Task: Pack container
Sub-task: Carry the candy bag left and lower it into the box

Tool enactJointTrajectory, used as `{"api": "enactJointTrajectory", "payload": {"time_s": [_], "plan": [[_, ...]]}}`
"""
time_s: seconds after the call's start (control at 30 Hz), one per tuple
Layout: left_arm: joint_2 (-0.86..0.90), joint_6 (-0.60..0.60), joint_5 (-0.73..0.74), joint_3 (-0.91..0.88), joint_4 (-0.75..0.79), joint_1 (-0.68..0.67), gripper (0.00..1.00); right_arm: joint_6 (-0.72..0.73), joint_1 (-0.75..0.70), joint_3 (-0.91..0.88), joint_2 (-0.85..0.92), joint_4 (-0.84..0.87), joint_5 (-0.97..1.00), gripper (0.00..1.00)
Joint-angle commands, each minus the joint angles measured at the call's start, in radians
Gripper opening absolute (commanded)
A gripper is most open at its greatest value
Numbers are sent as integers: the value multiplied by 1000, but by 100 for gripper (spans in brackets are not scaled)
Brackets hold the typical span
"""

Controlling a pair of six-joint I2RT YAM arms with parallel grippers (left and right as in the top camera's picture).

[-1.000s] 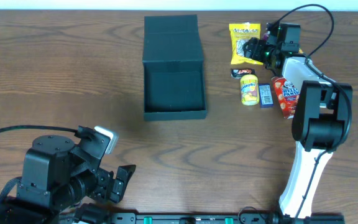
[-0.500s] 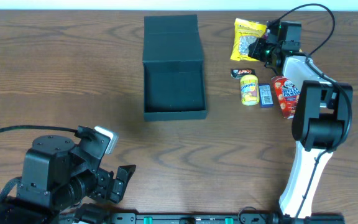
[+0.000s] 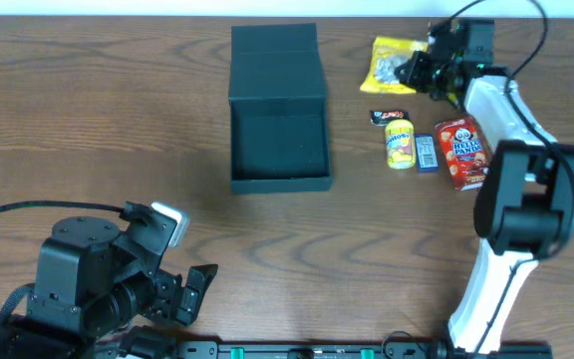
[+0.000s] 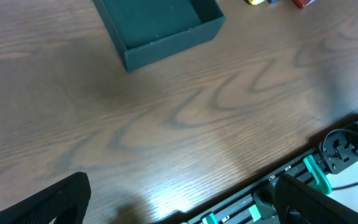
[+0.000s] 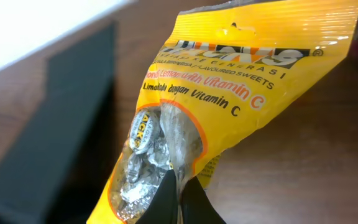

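The open dark container (image 3: 278, 181) sits far-centre on the counter (image 3: 98, 120). Far right of it, the right pincer (image 5: 178, 198) is clamped on a yellow vitamin C sweets bag (image 5: 241, 87). At the near left, the left pincer (image 4: 179, 193) is spread apart, holding nothing.

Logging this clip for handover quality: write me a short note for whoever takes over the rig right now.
The left gripper is open and empty, high over the table's near edge.
The right gripper is shut on the yellow sweets bag, right of the container.
The container's lid is open, with nothing inside.
On the table to its right: black packet, yellow can, blue bar, red Hello Panda box, green and purple packet.
Done: bag gripped. Left: put it and the other five snacks in the container.
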Motion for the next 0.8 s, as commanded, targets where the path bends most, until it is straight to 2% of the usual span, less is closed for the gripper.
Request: {"api": "enactJointTrajectory", "payload": {"time_s": [0.0, 0.23, 0.43, 0.6, 0.77], "plan": [[-3, 19, 3, 0, 0, 2, 95, -13, 31, 45, -141, -29, -40, 1], [-3, 19, 3, 0, 0, 2, 95, -20, 127, 45, -274, -164, -55, 1], [-3, 19, 3, 0, 0, 2, 95, -39, 298, 23, -285, -296, -61, 1], [-3, 19, 3, 0, 0, 2, 95, -39, 415, -14, -285, -289, -36, 1], [-3, 19, 3, 0, 0, 2, 95, -34, 539, -23, -277, -286, 106, 1]]}}
